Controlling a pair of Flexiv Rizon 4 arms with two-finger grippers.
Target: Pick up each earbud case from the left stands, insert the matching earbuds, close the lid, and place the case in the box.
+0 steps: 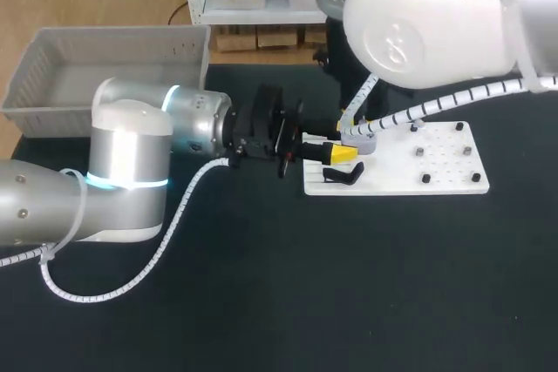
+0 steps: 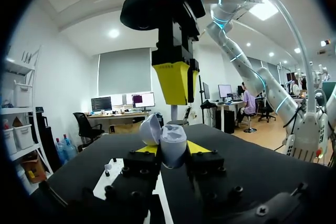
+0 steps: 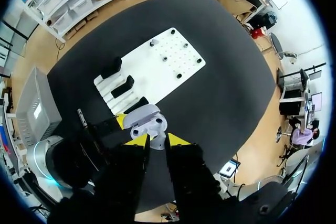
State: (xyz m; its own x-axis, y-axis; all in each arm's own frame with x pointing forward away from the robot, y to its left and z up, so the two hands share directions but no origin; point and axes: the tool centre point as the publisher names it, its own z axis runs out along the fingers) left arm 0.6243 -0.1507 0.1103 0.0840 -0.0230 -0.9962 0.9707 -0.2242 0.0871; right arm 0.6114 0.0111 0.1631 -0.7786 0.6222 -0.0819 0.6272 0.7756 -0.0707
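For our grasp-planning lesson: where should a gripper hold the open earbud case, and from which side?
Likely best: grip the earbud case by its lower shell, across both flanks, coming in level as the left gripper does; its lid stands open upward, leaving the top free.

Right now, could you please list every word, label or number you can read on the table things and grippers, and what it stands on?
Nothing here is readable.
On the right gripper, shut on an earbud: a faint line of print on its yellow fingertip, too small to read.
On the earbud case in the left gripper: no print visible.
On the white stand board and grey box: no print visible.
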